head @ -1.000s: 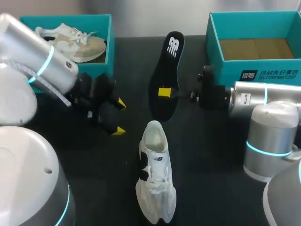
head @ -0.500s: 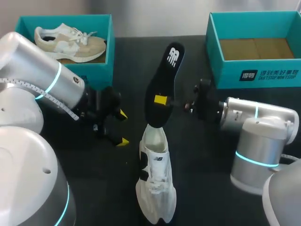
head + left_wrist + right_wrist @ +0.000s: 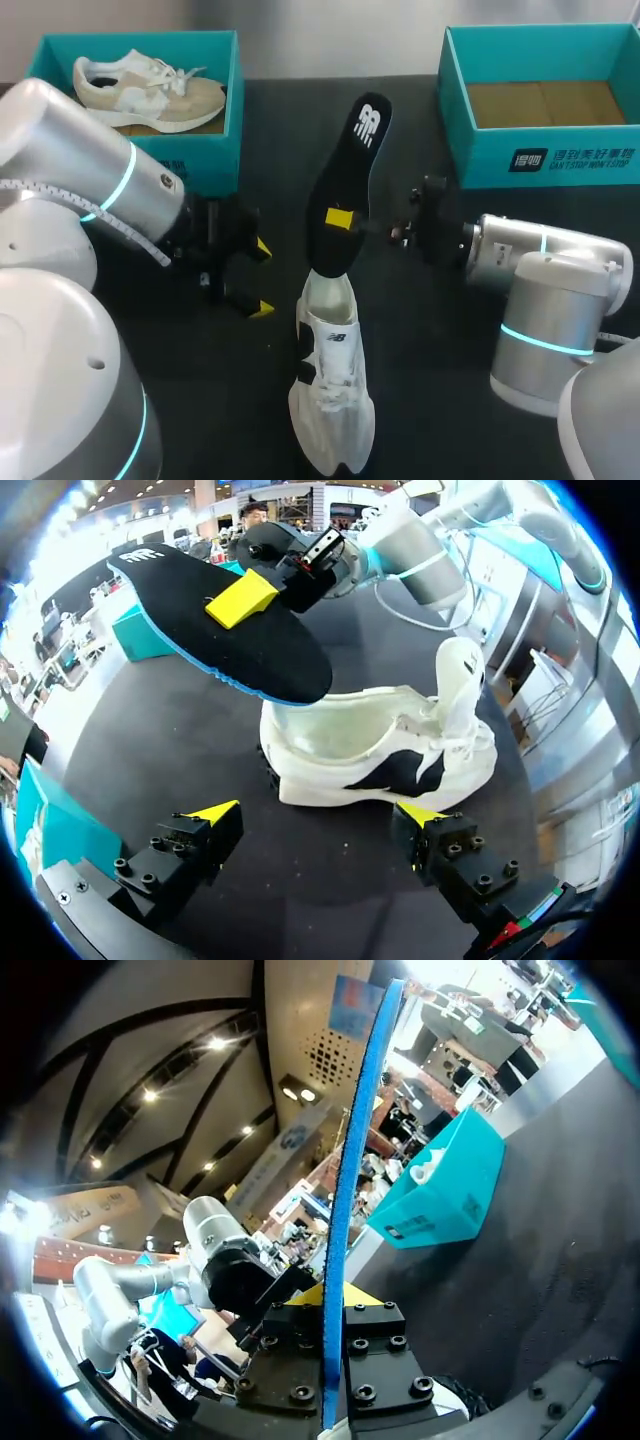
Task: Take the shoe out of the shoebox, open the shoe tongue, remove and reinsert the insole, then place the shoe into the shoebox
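Shoe (image 3: 330, 380) sits out mid-desk, toward the near edge. Insole (image 3: 350, 190) is out too, pinched by the right gripper (image 3: 342, 220), its end at the shoe's mouth. Left gripper (image 3: 262, 278) gapes alongside. Reinserting and boxing remain, I'd say.

This is looking like a robot demonstration stand inside a big exhibition hall: the left arm (image 3: 90, 170) and the right arm (image 3: 545, 265) are standing at a black table (image 3: 435, 395) carrying the left shoebox (image 3: 236, 110) and the right shoebox (image 3: 480, 160), and a high ceiling (image 3: 130, 1055) with rows of lamps (image 3: 215, 1045) is stretching above.
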Robot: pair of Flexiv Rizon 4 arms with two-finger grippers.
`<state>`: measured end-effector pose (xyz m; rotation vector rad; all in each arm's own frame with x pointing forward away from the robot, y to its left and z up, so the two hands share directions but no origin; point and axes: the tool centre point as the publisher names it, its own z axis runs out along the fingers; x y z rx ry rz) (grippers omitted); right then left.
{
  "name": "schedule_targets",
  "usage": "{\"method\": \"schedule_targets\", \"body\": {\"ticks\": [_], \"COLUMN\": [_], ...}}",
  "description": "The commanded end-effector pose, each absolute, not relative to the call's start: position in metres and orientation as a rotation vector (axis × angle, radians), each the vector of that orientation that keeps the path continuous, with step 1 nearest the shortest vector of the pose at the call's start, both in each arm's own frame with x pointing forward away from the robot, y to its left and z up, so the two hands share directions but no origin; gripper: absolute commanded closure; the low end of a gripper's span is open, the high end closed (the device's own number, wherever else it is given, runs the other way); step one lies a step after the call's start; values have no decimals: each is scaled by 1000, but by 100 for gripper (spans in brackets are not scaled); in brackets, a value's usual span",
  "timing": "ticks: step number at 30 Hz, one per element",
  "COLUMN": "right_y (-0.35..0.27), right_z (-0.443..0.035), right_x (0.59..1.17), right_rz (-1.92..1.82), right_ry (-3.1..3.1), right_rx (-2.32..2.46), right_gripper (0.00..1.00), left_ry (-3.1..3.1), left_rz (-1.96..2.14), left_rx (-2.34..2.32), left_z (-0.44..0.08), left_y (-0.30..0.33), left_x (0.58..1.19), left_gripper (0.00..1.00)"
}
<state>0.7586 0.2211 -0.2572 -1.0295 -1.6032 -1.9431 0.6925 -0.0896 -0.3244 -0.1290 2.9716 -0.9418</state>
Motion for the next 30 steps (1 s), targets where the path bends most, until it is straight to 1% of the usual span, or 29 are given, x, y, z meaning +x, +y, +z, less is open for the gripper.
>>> {"method": "schedule_targets", "body": {"ticks": [1, 7, 21, 30], "right_y": [221, 225, 224, 224], "right_z": [-265, -273, -276, -290], "right_x": [758, 747, 747, 746], "right_rz": [-1943, -1940, -1944, -1956], "right_ry": [-1601, -1627, -1632, -1649], "right_rx": [-1004, -936, -922, -830], "right_gripper": [100, 100, 100, 100], "left_ry": [2963, 3055, 3053, 3049], "left_rz": [-949, -905, -917, -794], "left_rx": [-115, -90, -62, -79], "left_z": [-335, -341, -342, -349], "left_y": [-93, -98, -105, -113], "left_x": [690, 684, 681, 679], "left_gripper": [0, 0, 0, 0]}}
